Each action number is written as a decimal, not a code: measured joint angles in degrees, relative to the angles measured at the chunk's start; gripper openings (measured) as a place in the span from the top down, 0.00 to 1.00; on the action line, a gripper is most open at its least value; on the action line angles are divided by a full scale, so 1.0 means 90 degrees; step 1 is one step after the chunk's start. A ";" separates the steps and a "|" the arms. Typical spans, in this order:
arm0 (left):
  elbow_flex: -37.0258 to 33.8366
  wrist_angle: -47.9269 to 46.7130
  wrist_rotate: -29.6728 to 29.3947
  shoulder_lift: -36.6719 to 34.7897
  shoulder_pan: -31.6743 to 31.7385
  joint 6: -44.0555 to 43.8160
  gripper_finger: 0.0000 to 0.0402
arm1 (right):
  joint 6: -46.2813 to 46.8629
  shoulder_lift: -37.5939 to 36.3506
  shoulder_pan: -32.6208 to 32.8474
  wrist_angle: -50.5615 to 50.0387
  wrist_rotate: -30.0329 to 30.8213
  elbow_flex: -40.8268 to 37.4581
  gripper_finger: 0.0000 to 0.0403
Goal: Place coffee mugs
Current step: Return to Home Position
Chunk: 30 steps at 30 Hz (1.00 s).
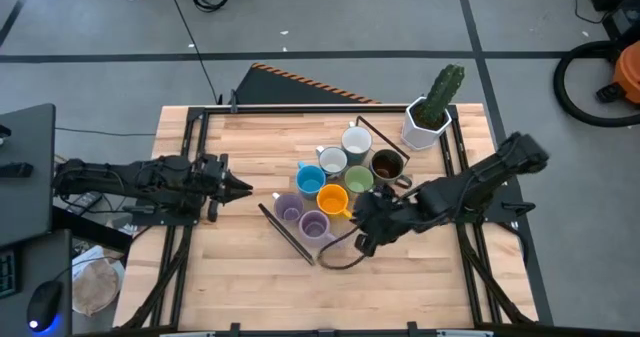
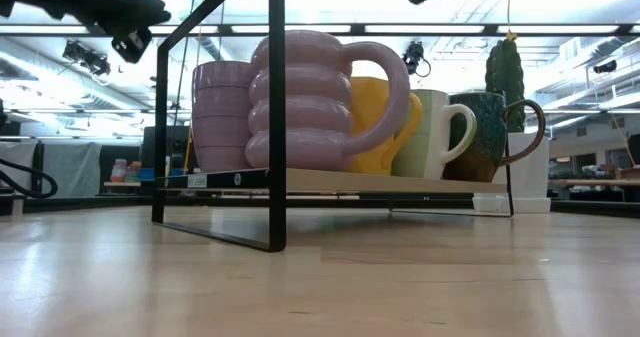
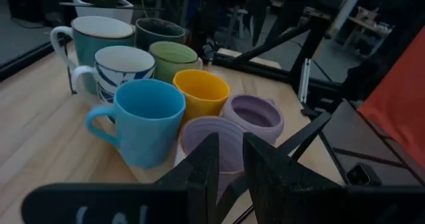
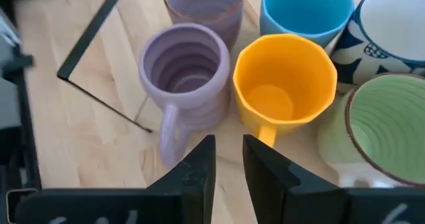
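Eight mugs stand bunched on a low wooden shelf (image 2: 330,180) in a black wire frame: two white (image 1: 357,140) (image 1: 332,161), dark brown (image 1: 387,164), blue (image 1: 310,180), green (image 1: 359,182), orange (image 1: 333,200), and two lavender (image 1: 289,209) (image 1: 315,227). My right gripper (image 4: 229,157) hovers slightly open over the shelf's near right corner, just short of the ribbed lavender mug (image 4: 186,74) and the orange mug (image 4: 285,84), whose handles point toward it. My left gripper (image 1: 240,187) hovers slightly open to the left of the shelf, aimed at the mugs (image 3: 149,117).
A white angular pot with a cactus (image 1: 428,117) stands at the table's far right, behind the mugs. The black frame (image 2: 275,127) rises around the shelf. A dark cable loop (image 1: 340,259) hangs from the right arm. Bare wood lies along the near edge and the left.
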 joint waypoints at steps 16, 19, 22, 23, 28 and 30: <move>-0.0940 0.0308 -0.0862 -0.1499 0.0002 0.0205 0.86 | -0.1452 -0.4554 -0.0871 0.5068 -0.0174 -0.5580 0.84; -0.0944 0.0239 -0.1053 -0.1615 0.0005 0.0364 0.86 | -0.1681 -0.5446 -0.1079 0.5181 -0.0176 -0.6145 0.84; -0.0944 0.0227 -0.1247 -0.1695 0.0005 0.0533 0.86 | -0.1976 -0.6306 -0.1258 0.5197 -0.0174 -0.6593 0.84; -0.0944 0.0229 -0.1317 -0.1718 0.0005 0.0588 0.86 | -0.2084 -0.6586 -0.1312 0.5199 -0.0176 -0.6737 0.84; -0.0942 0.0230 -0.1673 -0.1862 0.0005 0.0892 0.87 | -0.2452 -0.7899 -0.1562 0.5146 -0.0175 -0.7278 0.84; -0.0941 0.0243 -0.1725 -0.1940 0.0005 0.0923 0.87 | -0.2509 -0.8356 -0.1636 0.5220 -0.0170 -0.7454 0.84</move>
